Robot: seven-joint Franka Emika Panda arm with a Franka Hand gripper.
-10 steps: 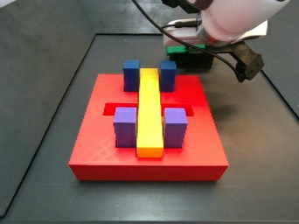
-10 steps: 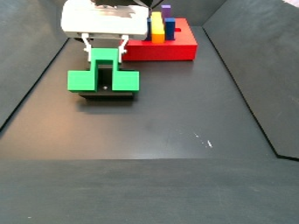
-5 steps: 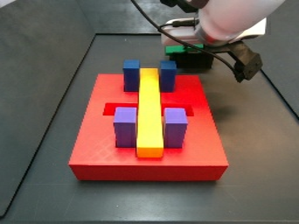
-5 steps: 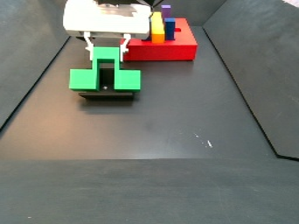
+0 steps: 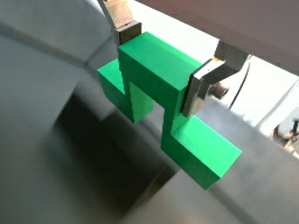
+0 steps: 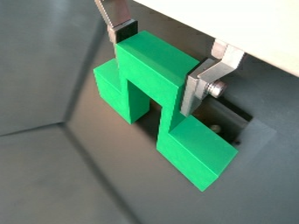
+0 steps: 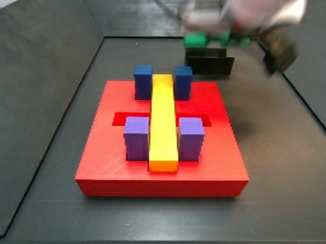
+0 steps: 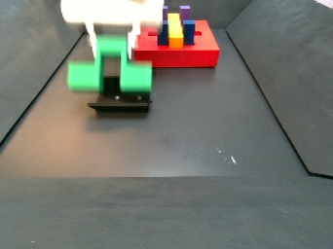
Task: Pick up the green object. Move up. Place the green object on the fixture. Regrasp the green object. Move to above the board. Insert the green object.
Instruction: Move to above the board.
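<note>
Green object clamped in the gripper over the fixture, the board beyond.

In both wrist views the gripper point(image 5: 166, 59) has its two silver fingers point(image 6: 208, 77) pressed against opposite faces of the raised middle of the one green object point(image 5: 158, 83), gripping it; the finger tips are partly hidden behind the block, and one side arm sticks out towards the camera. In a side view the green object point(image 8: 101, 73) is smeared by motion blur above the single dark fixture point(image 8: 121, 101), and whether the two touch cannot be told. The gripper point(image 8: 109, 44) is a white blur there. Farther back sits the red board point(image 7: 159, 143), carrying one yellow bar point(image 7: 163, 122), two blue blocks point(image 7: 143, 80) and two purple blocks point(image 7: 135, 136).
</note>
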